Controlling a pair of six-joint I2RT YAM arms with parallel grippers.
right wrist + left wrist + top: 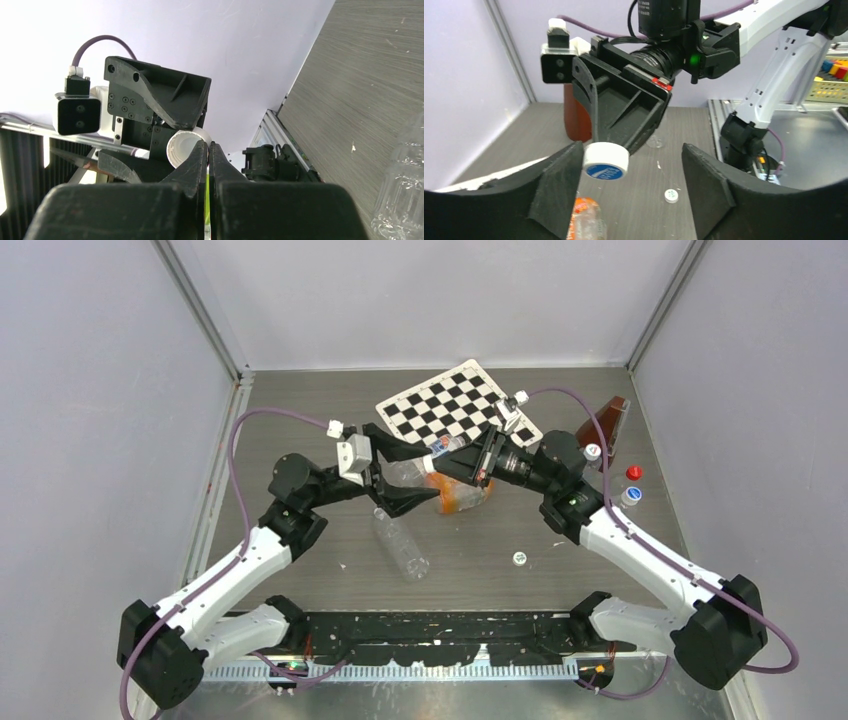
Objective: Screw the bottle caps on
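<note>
My right gripper (440, 462) is shut on the rim of a white bottle cap (432, 462) with a blue top label and holds it in the air. In the left wrist view the cap (606, 161) hangs between my open left gripper's fingers (559, 190), close against the left one. My left gripper (432, 475) is open and holds nothing. In the right wrist view the cap (182, 146) shows its hollow side by the pinched tips of the right gripper (207, 147). A clear bottle with an orange label (460, 492) lies on the table below both grippers (586, 220).
A second clear bottle (400, 540) lies on the table in front. A loose white cap (519, 558) lies to the right. A brown bottle (603, 420), a red cap (633, 472) and two more caps (630, 495) sit at the far right. A checkerboard (450, 400) lies behind.
</note>
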